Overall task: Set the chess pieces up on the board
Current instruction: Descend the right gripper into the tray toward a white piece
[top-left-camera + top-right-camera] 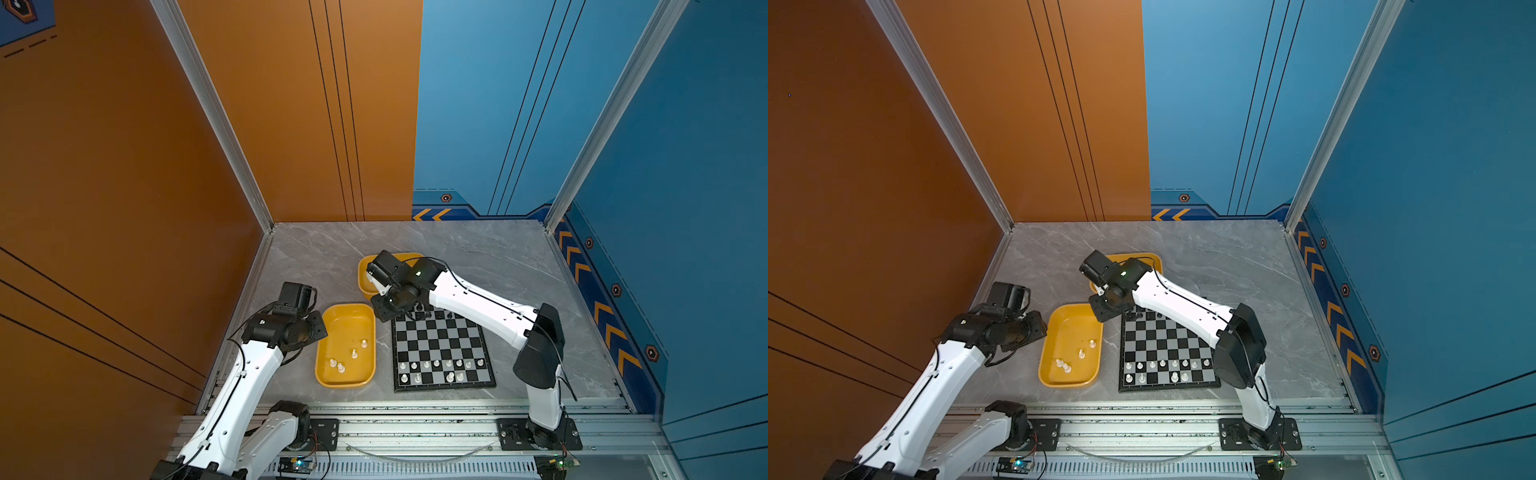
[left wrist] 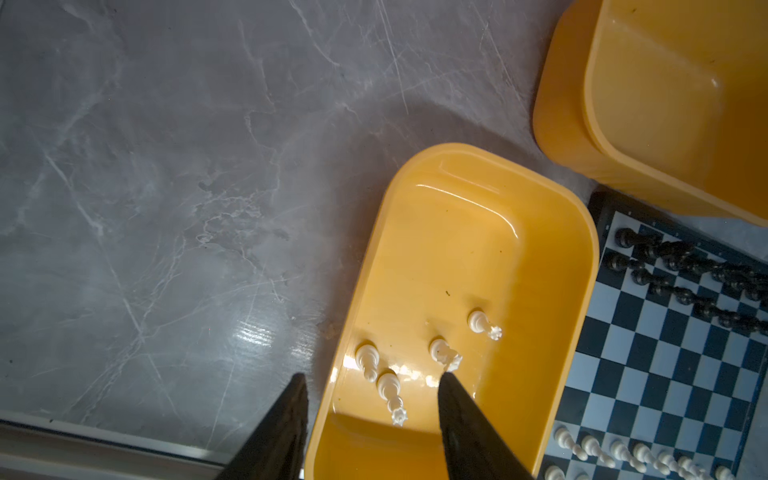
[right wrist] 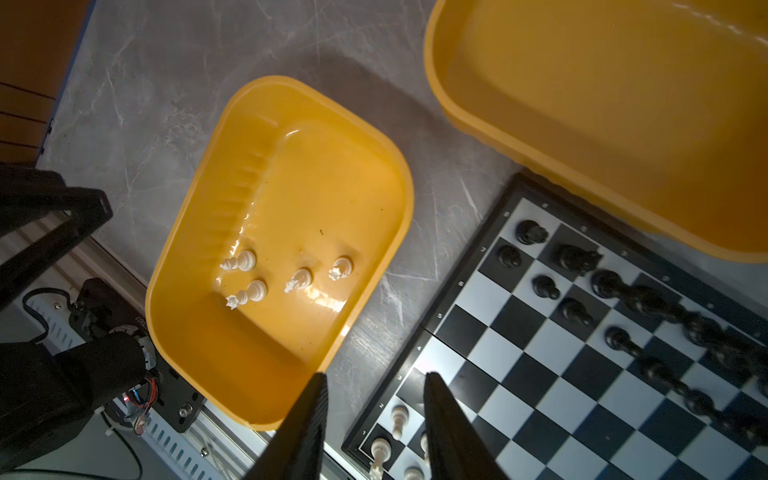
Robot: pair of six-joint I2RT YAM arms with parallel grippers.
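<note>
Left claw (image 2: 372,379) hangs spread, with nothing between its fingers. In its wrist view one finger lines up over the grey tabletop (image 2: 166,187) and the other over the inside of the near yellow tray (image 2: 582,257), so the tray's rim runs between them. Four white pieces (image 2: 482,324) sit in the near half of that tray, two close together and two a little apart, and they appear to stand upright. The tray's raised wall rings them on every side.

The right claw (image 3: 374,379) is spread too and holds nothing. It hovers over the strip of tabletop between the near yellow tray and the left edge of the board (image 3: 540,374).

In both top views the board lies flat on the tabletop, just to the right of the near tray. More white pieces (image 1: 436,364) fill its second row from the front, and four stand on the nearest row. The black pieces (image 3: 573,257) stand in the two far rows.

In both top views the right arm (image 1: 478,303) reaches across the far part of the board and hides most of the black men. It also covers much of the far yellow tray (image 1: 362,270). That tray sits just beside the board's far left corner, crowding the black rows from behind.
</note>
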